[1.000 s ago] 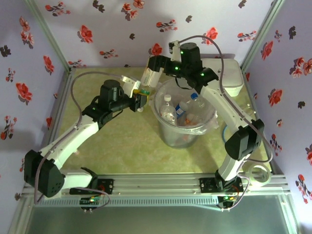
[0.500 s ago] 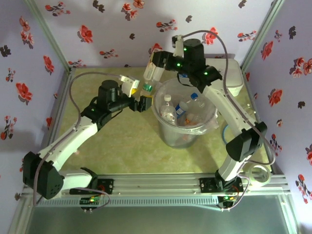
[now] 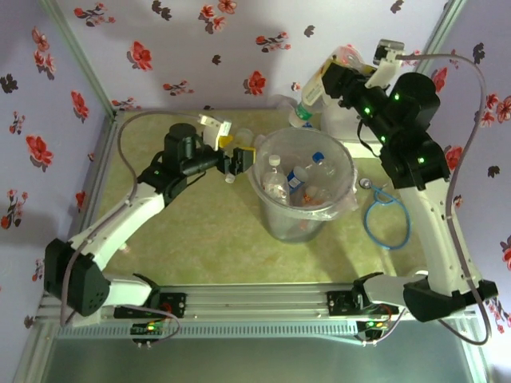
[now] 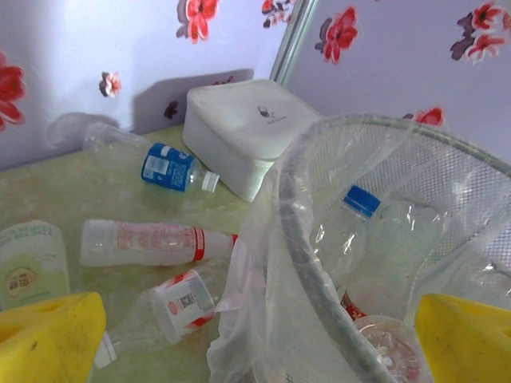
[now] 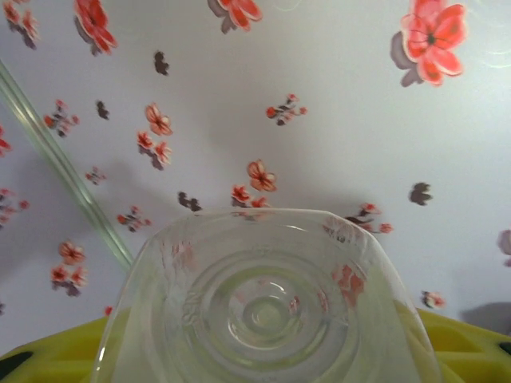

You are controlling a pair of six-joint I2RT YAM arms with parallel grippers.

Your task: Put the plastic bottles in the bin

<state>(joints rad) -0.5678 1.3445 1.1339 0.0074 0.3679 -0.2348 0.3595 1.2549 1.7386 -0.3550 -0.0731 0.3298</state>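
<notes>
The bin (image 3: pixel 257 180), a round grey bucket lined with a clear bag, stands mid-table and holds several plastic bottles (image 3: pixel 306 173). My left gripper (image 3: pixel 238 162) is open just left of the bin's rim (image 4: pixel 297 239), with the bag's edge between its yellow fingers (image 4: pixel 48 339). Behind the bin, a blue-labelled bottle (image 4: pixel 170 167), a red-banded bottle (image 4: pixel 148 241) and a red-and-white-labelled bottle (image 4: pixel 177 302) lie on the table. My right gripper (image 3: pixel 329 77) is raised high over the back right. It is shut on a clear bottle (image 5: pixel 267 307) whose green cap (image 3: pixel 303 112) points down and left.
A white lidded box (image 4: pixel 251 128) sits at the back right behind the bin. A blue cable loop (image 3: pixel 388 220) lies on the table right of the bin. A green-labelled bottle (image 4: pixel 28 267) lies by my left finger. Floral walls close in the back and sides.
The right arm has swung up and to the right, carrying its bottle from the bin's far-left rim to high above the white box. The left gripper edged right towards the bin's rim.
</notes>
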